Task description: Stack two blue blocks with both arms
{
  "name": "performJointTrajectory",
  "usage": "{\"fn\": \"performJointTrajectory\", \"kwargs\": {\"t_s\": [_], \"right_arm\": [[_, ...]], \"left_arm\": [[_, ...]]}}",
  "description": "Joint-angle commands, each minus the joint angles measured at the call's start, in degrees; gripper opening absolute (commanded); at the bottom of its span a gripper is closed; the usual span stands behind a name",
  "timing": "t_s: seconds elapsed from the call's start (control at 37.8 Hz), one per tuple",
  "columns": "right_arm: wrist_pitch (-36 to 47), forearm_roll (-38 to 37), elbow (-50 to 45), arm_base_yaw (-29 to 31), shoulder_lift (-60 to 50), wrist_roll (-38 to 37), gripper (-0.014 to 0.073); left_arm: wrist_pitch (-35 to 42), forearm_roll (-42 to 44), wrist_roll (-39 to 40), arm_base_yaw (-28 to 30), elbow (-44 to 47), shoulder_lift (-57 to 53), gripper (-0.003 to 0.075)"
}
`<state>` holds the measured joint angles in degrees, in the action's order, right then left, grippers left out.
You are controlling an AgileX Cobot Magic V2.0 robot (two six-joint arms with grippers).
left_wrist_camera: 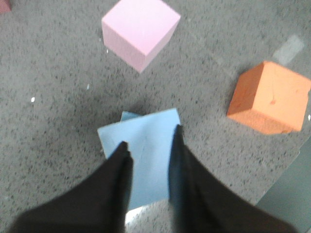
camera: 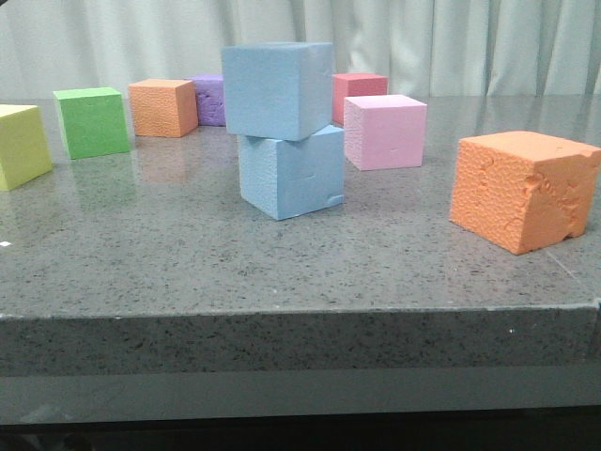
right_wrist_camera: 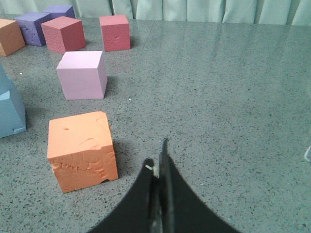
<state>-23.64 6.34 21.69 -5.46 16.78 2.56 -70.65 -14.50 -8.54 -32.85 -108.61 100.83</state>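
We see the two blue blocks already stacked: the upper blue block (camera: 277, 89) sits on the lower blue block (camera: 291, 172), turned a little askew so its corners overhang.

From the left wrist view, our left gripper (left_wrist_camera: 149, 148) hangs above the stack with its two dark fingers (left_wrist_camera: 121, 165) spread apart over the top block's face. We cannot tell whether they touch the block, and they hold nothing. Beyond the fingertips lies the pink block (left_wrist_camera: 140, 30), and off to one side of them an orange block (left_wrist_camera: 268, 97).

Our right gripper (right_wrist_camera: 159, 167) has its fingers pressed together with nothing between them, above the grey table (right_wrist_camera: 233, 97). Just beside its tips stands the large orange block (right_wrist_camera: 81, 149); the stack shows only at the edge of that view, well apart from the fingers.
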Motion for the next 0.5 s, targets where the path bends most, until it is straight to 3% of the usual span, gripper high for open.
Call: {"fn": "performJointTrajectory", "kwargs": {"t_s": [0.0, 0.05, 0.48], "right_arm": [[4.7, -0.2, 1.4, 0.3, 0.6, 0.5, -0.0067], [4.7, -0.2, 1.4, 0.3, 0.6, 0.5, -0.0067], [4.7, -0.2, 1.4, 0.3, 0.6, 0.5, -0.0067]], "left_arm": [[-2.0, 0.1, 0.0, -0.4, -1.9, -3.2, 0.0013], [-2.4, 0.2, 0.0, -0.4, -1.9, -3.3, -0.0019], [-2.4, 3.2, 0.0, -0.3, -1.8, -10.1, -0.0020]]}}
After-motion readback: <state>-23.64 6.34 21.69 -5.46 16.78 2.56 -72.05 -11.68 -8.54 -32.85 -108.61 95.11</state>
